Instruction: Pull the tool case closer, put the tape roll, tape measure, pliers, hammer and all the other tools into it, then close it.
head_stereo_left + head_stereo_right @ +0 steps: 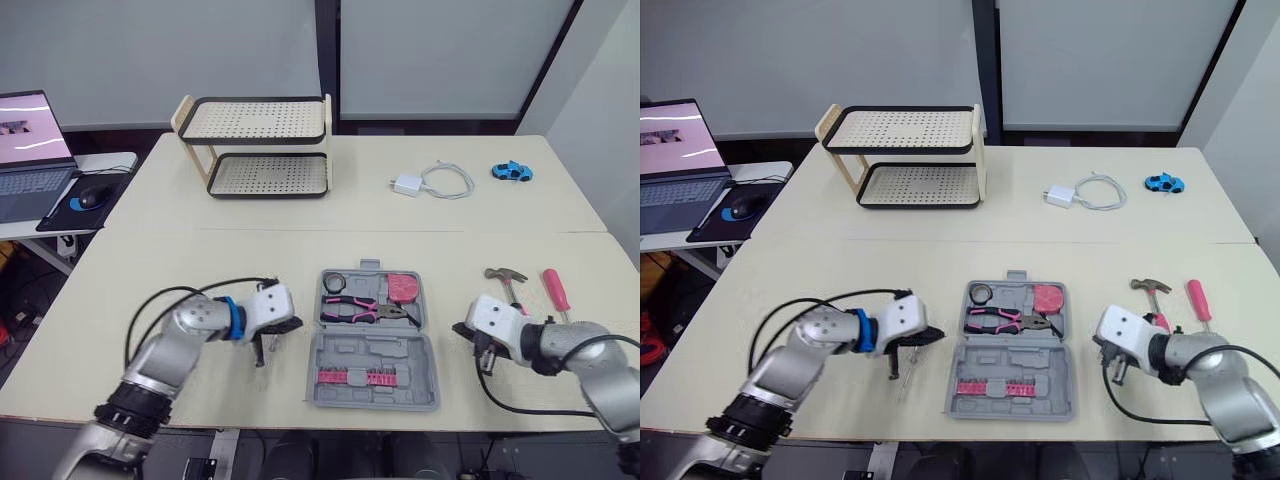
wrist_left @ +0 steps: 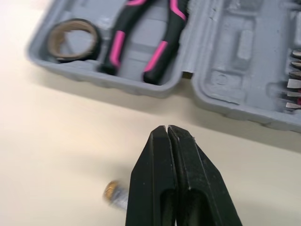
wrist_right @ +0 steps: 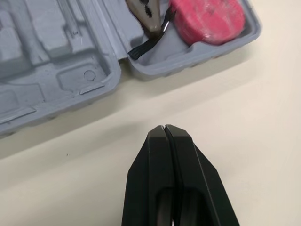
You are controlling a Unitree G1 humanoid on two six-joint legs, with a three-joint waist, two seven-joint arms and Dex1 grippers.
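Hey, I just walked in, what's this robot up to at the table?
It is working beside an open case. The tape roll, pliers and tape measure lie in it. The hammer and a pink-handled screwdriver are on the table to the case's right. The left gripper and right gripper sit low on either side of the case, fingers shut, holding nothing.

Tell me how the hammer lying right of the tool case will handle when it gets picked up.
Probably head-heavy: the hammer has a metal claw head at its far end, so if gripped by the handle it may droop head-down. It looks rigid, so it is unlikely to flex. Its crosswise head should keep it from rolling if nudged on the table.
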